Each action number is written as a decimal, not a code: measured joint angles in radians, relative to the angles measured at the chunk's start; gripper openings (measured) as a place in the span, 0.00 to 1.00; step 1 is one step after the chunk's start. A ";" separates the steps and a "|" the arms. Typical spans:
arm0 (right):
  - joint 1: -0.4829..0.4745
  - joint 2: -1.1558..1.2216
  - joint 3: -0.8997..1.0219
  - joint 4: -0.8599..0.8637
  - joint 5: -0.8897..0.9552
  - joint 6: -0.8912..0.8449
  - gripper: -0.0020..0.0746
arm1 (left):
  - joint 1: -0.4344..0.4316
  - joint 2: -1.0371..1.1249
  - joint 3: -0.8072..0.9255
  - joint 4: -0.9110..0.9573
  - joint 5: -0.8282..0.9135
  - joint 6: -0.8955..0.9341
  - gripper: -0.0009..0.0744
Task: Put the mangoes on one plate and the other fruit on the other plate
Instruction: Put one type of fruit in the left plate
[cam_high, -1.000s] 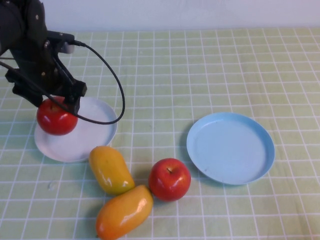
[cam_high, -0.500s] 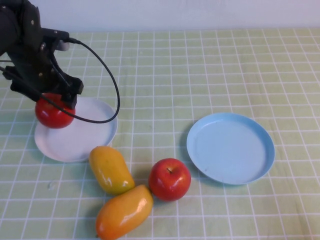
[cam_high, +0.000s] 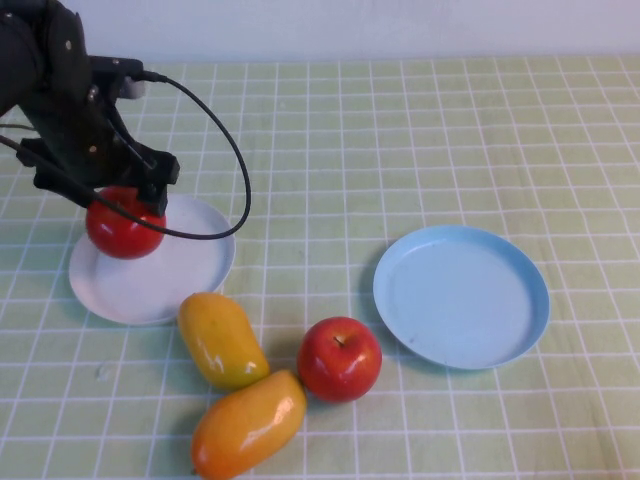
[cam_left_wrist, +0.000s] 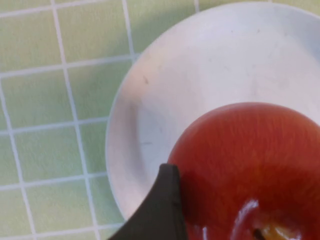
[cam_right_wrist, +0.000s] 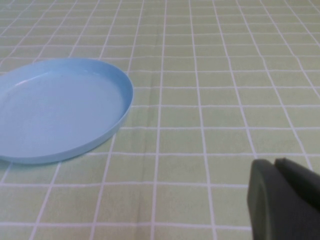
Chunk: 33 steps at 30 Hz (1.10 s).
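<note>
The counter (cam_high: 420, 140) wears a light green cloth with a white grid. Taking the white plate (cam_high: 185, 275) as the landmark: the light blue plate (cam_high: 461, 296) lies well to its right, bare, apart from all the fruit.

The left gripper (cam_high: 118, 200) hangs over the white plate's far left part, its fingers closed around a red apple (cam_high: 124, 223); the left wrist view shows that apple (cam_left_wrist: 250, 165) above the plate's white surface (cam_left_wrist: 200, 75) with one dark finger (cam_left_wrist: 160, 210) against its side. Whether the apple touches the plate cannot be told.

Just in front of the white plate lies one mango (cam_high: 220, 340), its near end touching the second mango (cam_high: 248, 425), which lies further forward. The second red apple (cam_high: 340, 358) sits to the right of the plate's front edge, touching the mangoes, near the blue plate but apart from it.

The right gripper (cam_right_wrist: 285, 200) shows only in its wrist view, beside the blue plate (cam_right_wrist: 60, 115) above the cloth, fingers pressed together holding nothing.
</note>
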 joint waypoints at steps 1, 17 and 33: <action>0.000 0.000 0.000 0.000 0.000 0.000 0.00 | 0.000 0.000 0.000 0.005 -0.004 0.014 0.90; 0.000 0.000 0.000 0.000 0.000 0.000 0.00 | 0.014 0.029 0.000 -0.202 0.130 0.386 0.90; 0.000 0.000 0.000 0.000 0.000 -0.002 0.01 | 0.113 0.095 0.000 -0.225 0.146 0.172 0.90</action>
